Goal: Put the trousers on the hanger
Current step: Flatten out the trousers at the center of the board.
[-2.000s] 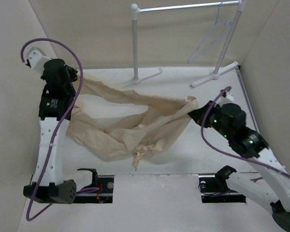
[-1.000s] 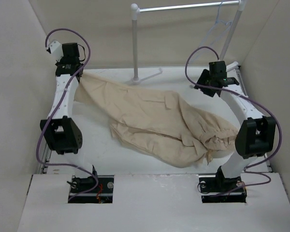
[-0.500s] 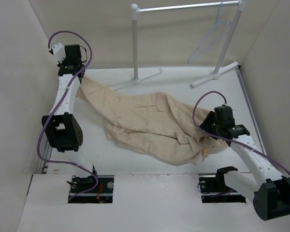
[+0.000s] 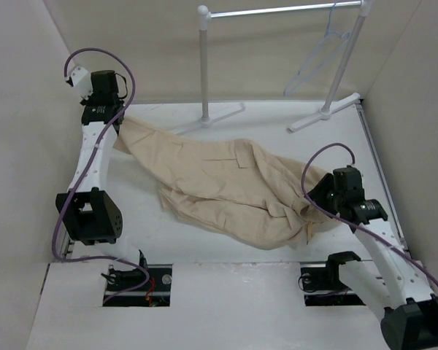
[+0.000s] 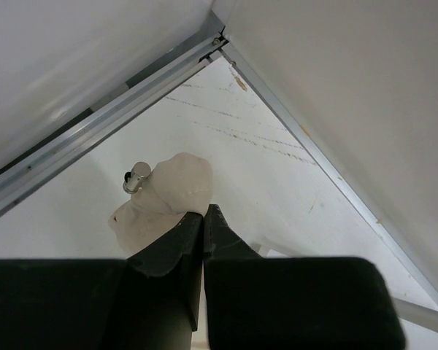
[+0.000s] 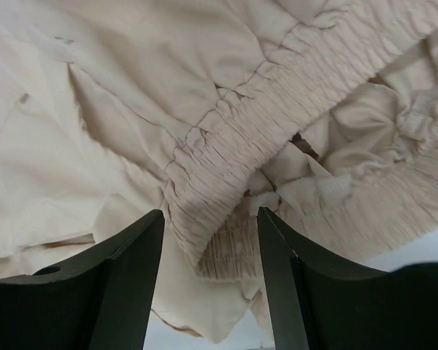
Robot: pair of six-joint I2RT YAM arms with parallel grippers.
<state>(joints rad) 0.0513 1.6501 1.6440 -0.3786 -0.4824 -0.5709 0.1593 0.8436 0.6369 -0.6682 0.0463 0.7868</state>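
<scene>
From above, the left arm stretches long, up to the far corner at 10 o'clock. The left tool [image 4: 115, 117] is clenched on one end of the trousers [image 4: 226, 182]. The rest of the trousers lies crumpled in the middle of the counter [image 4: 277, 138]. The right arm is bent, and the right tool [image 4: 315, 204] sits at the trousers' end at 4 o'clock. The hanger [image 4: 306, 67] hangs on the rail [image 4: 277, 11] at 1 o'clock, well apart from the trousers.

From the left wrist, the left tool [image 5: 203, 211] is pinched tight on a small lump of the trousers [image 5: 171, 189].

From the right wrist, the right tool [image 6: 210, 211] points down with its fingers spread apart. The stretchy top of the trousers [image 6: 241, 131] shows between them.
</scene>
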